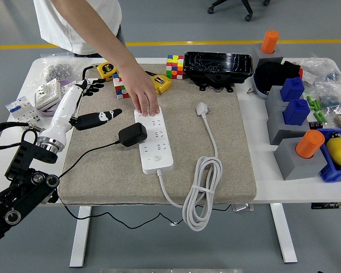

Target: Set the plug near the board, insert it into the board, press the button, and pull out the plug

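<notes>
The black plug [132, 134] sits in the white power board [154, 142], sticking out over its left side; its thin black cable runs off to the lower left. My left hand [104, 100] hovers up and to the left of the plug, fingers spread, holding nothing. A person's hand [143, 98] presses down on the far end of the board. The board's round button [156, 158] shows near its near end.
The board's own white plug [202, 108] and coiled cord [202, 193] lie to its right. Colour cubes [174, 66], yellow tape measures [161, 83] and a black case [218, 67] sit at the mat's far edge. White sockets [48, 94] lie left; bins and blocks [295, 108] stand right.
</notes>
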Robot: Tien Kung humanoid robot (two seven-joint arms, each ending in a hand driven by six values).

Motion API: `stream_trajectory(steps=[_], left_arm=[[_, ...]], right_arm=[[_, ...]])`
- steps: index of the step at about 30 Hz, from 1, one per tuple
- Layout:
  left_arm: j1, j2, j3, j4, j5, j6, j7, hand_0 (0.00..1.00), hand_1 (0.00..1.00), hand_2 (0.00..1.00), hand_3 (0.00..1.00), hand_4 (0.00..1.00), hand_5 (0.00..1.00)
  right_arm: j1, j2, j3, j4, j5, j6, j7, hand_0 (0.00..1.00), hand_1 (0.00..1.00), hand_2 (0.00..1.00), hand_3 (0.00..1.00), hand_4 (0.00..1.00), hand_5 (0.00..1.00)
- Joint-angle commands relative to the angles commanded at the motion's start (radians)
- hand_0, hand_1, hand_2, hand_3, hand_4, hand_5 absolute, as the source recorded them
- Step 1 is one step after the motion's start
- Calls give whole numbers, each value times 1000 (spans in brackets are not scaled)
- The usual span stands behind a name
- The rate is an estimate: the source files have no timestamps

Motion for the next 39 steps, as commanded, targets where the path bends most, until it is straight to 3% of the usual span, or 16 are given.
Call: stream_trajectory(steps=[2,15,39], left_arm=[[3,-2,7,3,0,1,9,713,749,757,770,961,495],[3,-7,65,22,29,-20,70,741,763,764,761,944,502],[-11,32,217,-65,112,-58,142,713,716,730,716,930,525]], right_arm=[[-3,-1,3,0,0,0,0,680,687,696,598,936,532],[-10,-2,23,2,-4,0,1,681,688,696,598,935,532],[2,-10,10,0,0,1,0,684,688,696,598,935,532]])
